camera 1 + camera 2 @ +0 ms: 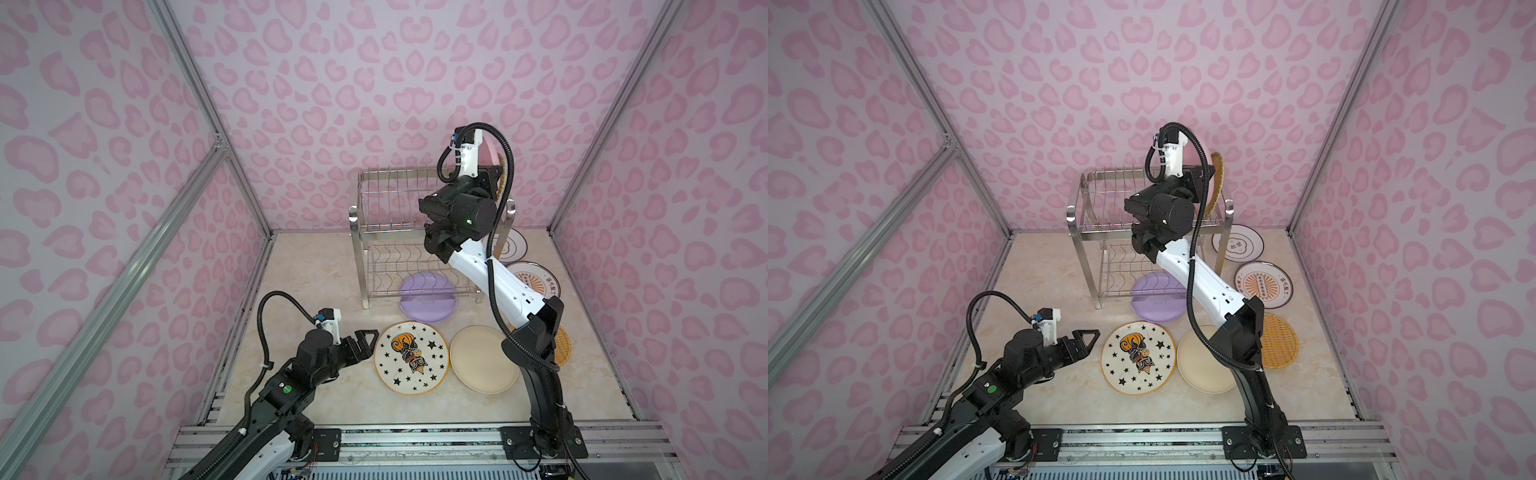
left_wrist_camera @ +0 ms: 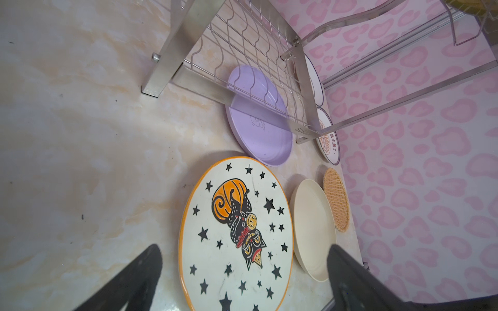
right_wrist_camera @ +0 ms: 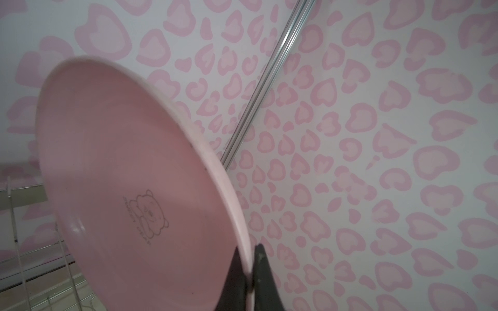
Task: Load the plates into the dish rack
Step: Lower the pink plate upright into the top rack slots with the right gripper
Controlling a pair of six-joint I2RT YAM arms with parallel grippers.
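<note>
We start with the dish rack (image 1: 357,257). Its top tier already has one wicker plate (image 1: 1217,178) standing at the right end, and the right arm (image 1: 498,282) reaches over that same end. If we come in off-line, the carried plate could strike the wicker one, or land astride a prong rather than between two.

The pink plate (image 3: 129,175) is on edge up at that tier, and we cannot tell whether it is seated yet. It is pinched only at its rim, so a knock could make it pivot or slip.

Six plates lie on the table (image 1: 307,282). The lilac plate (image 1: 428,297) sits partly under the rack's lower tier, which we judge awkward to reach.

The right gripper (image 3: 248,258) is clamped on the pink rim. The left gripper (image 1: 369,337) hangs spread wide and empty, just beside the star plate (image 1: 411,358).
</note>
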